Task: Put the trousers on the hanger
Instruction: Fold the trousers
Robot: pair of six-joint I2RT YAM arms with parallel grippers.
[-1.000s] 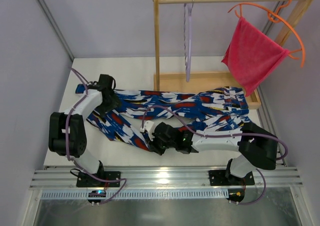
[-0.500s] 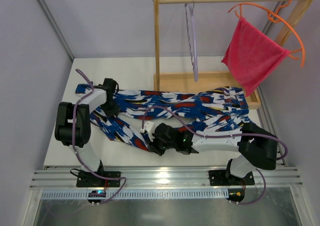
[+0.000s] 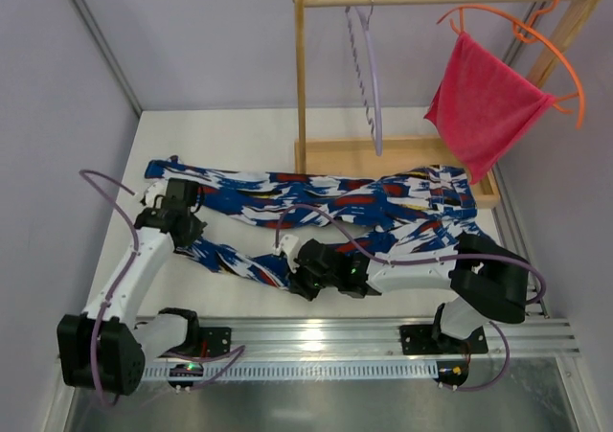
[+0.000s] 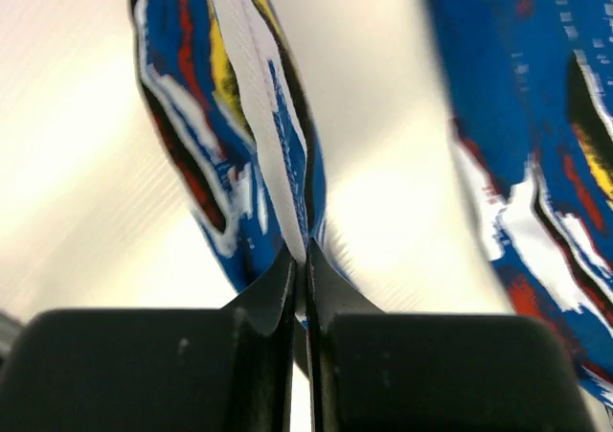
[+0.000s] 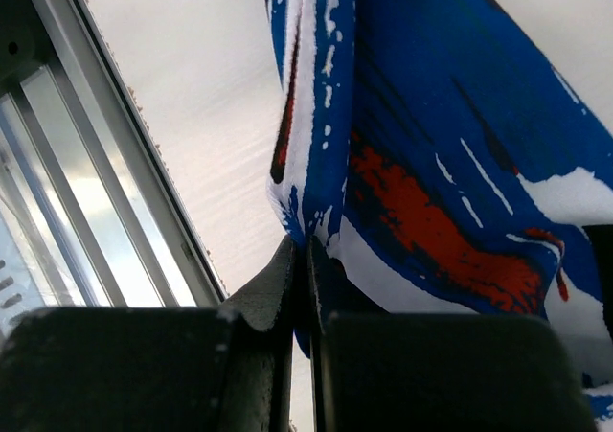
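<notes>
The left jaws are shut tight, pinching a raised fold of the trousers (image 3: 326,202) near the cuff end, well left of the rack (image 3: 301,87). The right jaws, in front of the rack's left post, are also clamped shut on a fold at the near leg's edge. The trousers lie stretched along the counter (image 3: 239,130), blue with white, red, black and yellow patches. Their waistband lies against the rack's base and the legs run left. The hanger (image 3: 370,78) hangs from the rack's top bar, apart from the trousers. At the bar's right end, a pink cloth (image 3: 484,106) hangs on an orange hanger (image 3: 565,54).
</notes>
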